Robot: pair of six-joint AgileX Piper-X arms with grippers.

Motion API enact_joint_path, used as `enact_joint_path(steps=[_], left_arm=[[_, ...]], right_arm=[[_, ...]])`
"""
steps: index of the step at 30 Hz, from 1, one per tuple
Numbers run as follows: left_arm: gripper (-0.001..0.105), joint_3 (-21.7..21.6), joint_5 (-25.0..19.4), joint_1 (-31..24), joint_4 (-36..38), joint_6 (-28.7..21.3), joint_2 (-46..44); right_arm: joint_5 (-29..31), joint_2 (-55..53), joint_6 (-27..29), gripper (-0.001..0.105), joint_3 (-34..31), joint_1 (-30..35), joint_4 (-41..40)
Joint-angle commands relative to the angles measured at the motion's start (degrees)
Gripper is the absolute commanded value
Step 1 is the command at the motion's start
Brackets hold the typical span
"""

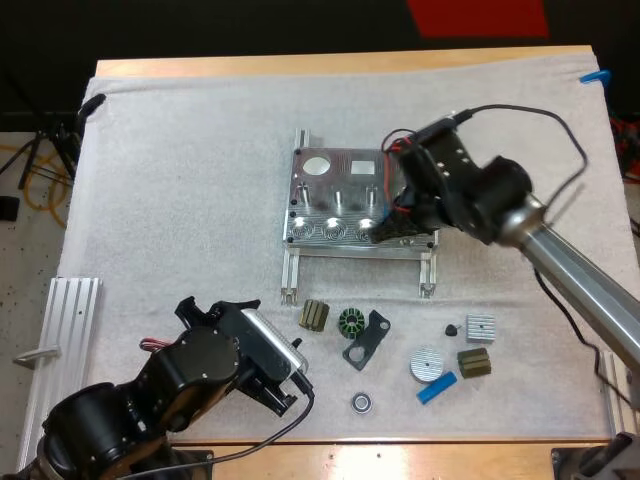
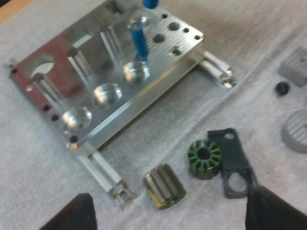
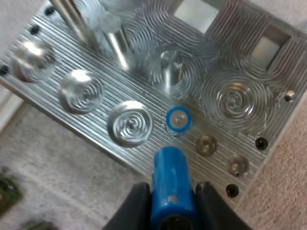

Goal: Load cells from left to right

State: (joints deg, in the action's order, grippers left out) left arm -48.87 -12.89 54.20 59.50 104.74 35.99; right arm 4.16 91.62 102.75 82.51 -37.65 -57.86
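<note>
The metal fixture [image 1: 338, 205] lies mid-mat, with three empty round pockets along its front edge [image 3: 80, 90]. One blue cylinder [image 2: 139, 38] stands upright in a hole just behind the rightmost pocket; from above its ring-shaped top [image 3: 178, 120] shows. My right gripper [image 3: 169, 199] hovers over the fixture's front right, shut on a second blue cylinder [image 3: 170, 187]. My left gripper [image 1: 280, 385] hangs open near the mat's front edge; its fingers [image 2: 76, 215] stand wide apart over the small parts. Another blue piece [image 1: 436, 389] lies on the mat at the front right.
In front of the fixture lie a ribbed dark cylinder [image 1: 314, 316], a green stator [image 1: 350, 322], a black bracket [image 1: 368, 340], a bearing [image 1: 361, 402], a round finned disc [image 1: 426, 363] and small blocks [image 1: 474, 362]. An aluminium rail [image 1: 70, 330] sits at the far left.
</note>
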Motion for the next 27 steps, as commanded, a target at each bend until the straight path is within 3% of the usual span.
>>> enact_joint_path(steps=[1, 8, 27], left_arm=[[0.064, -0.03, -2.48, 0.29, -0.7, 0.88, -0.2], [0.064, -0.04, -2.97, 0.29, -1.13, 0.88, -0.2], [0.064, -0.04, -2.97, 0.29, -1.13, 0.88, -0.2]], right_arm=[[0.39, 1.24, 1.66, 0.0, 1.31, 0.16, -1.65], [6.0, 6.9, 2.87, 0.0, 2.65, 0.34, -2.13], [5.29, 11.45, 4.25, 0.0, 2.65, 2.87, -0.72]])
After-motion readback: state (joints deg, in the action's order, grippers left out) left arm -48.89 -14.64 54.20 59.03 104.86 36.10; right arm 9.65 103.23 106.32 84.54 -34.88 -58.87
